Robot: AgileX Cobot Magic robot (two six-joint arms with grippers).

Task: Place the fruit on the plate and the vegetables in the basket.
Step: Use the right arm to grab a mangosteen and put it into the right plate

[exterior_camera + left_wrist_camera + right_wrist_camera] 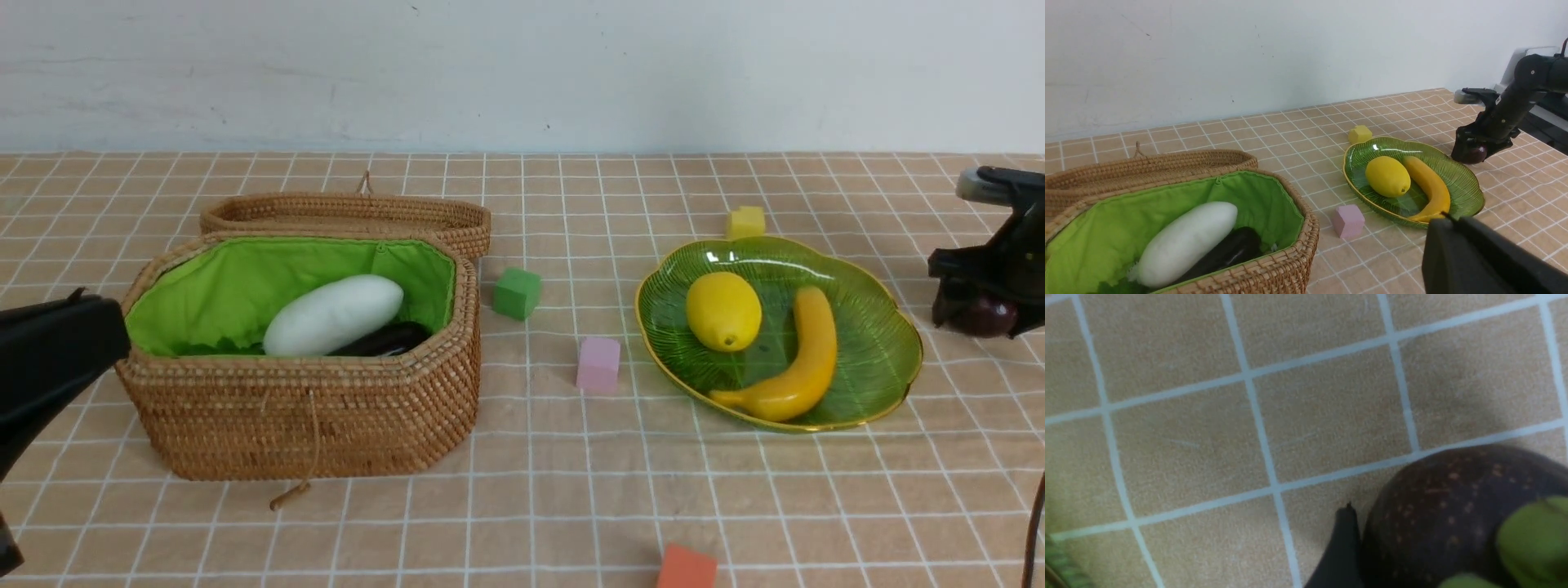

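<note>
Right of the plate (873, 327) holding lemon (723, 311) and banana (804, 359), right tool (980, 282) is open over the mangosteen (990, 317); left tool's (73, 343) state unclear.

eggplant (384, 339) — mostly hidden by radish (333, 314), basket (326, 425) wall | orange cube (687, 569) — edge-cropped

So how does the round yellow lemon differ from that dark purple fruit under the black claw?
The round yellow lemon lies on the ribbed green glass plate; the dark purple mangosteen sits on the tiled tabletop beside it. The lemon lies free; the right gripper is down over the mangosteen. Both are roundish fruit.
</note>
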